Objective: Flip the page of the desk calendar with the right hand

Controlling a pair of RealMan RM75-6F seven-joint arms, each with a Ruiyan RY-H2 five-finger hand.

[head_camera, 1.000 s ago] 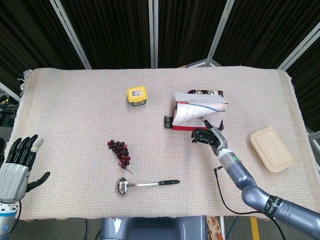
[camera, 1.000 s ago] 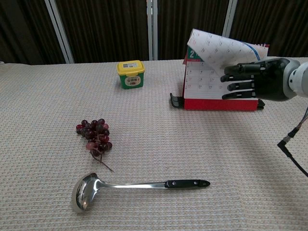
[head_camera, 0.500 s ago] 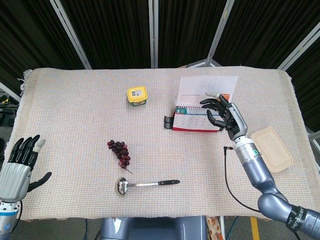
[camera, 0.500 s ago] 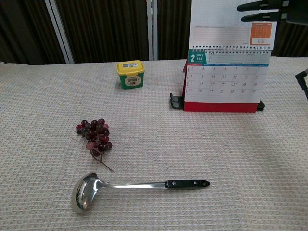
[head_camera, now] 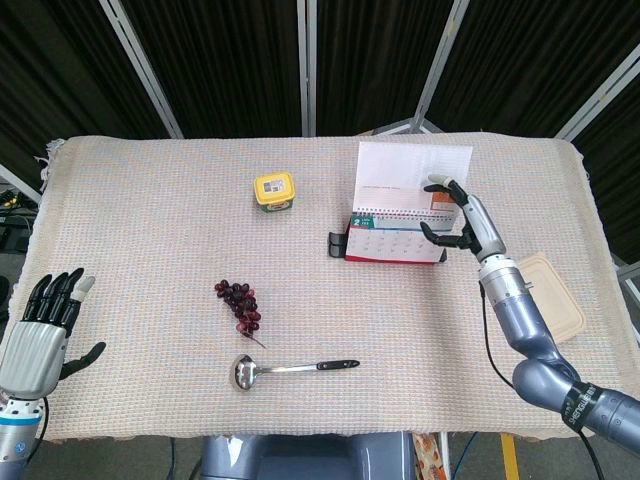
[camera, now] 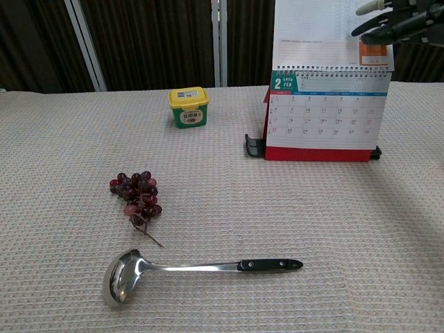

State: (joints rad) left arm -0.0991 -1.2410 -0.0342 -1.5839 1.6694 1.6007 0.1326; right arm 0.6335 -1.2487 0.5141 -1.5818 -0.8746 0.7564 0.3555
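Desk calendar [head_camera: 395, 240] stands far-right on table, top page [head_camera: 414, 178] lifted upright. Right hand [head_camera: 470, 222] at page's right edge, fingers spread, touching it, no clear grip. Bare cloth [head_camera: 150, 230] to near-left; beige lid [head_camera: 552, 300] just right of arm.

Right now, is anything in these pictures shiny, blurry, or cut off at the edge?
Chest view: the ladle bowl glints with bright reflections; the lifted calendar page and the right hand run off the top edge. Head view: light is even and soft, shadows faint, everything sharp; the left hand sits at the frame's left edge.
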